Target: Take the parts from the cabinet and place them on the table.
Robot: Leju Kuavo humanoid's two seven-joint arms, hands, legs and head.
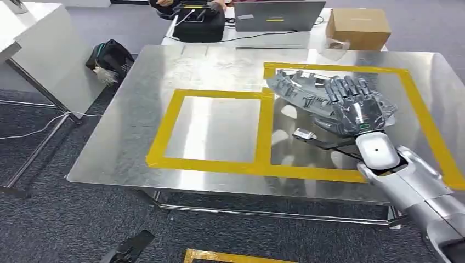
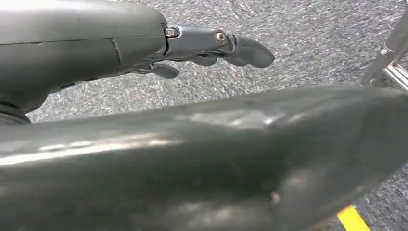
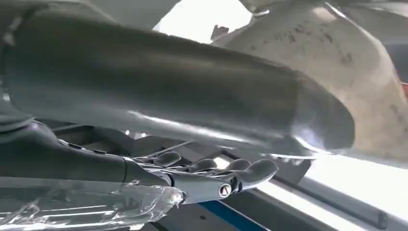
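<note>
A grey ribbed plastic part (image 1: 304, 90) lies low over the steel table (image 1: 164, 71), inside the right-hand yellow tape rectangle (image 1: 422, 118). My right hand (image 1: 353, 101) lies across the top of its near end without gripping it, fingers spread over the ribs. The right wrist view has the thick thumb above and the dark fingers (image 3: 216, 175) below, with crinkled film (image 3: 86, 207) beside them. Whether the part touches the table I cannot tell. My left hand (image 2: 211, 48) hangs beside the table over grey carpet, fingers loosely apart and holding nothing.
A second yellow tape rectangle (image 1: 214, 129) marks the table's middle. Behind the table stand a cardboard box (image 1: 357, 26), a laptop (image 1: 277, 15) and a black case (image 1: 198, 22). A dark backpack (image 1: 109, 59) and a white table (image 1: 38, 44) are at left.
</note>
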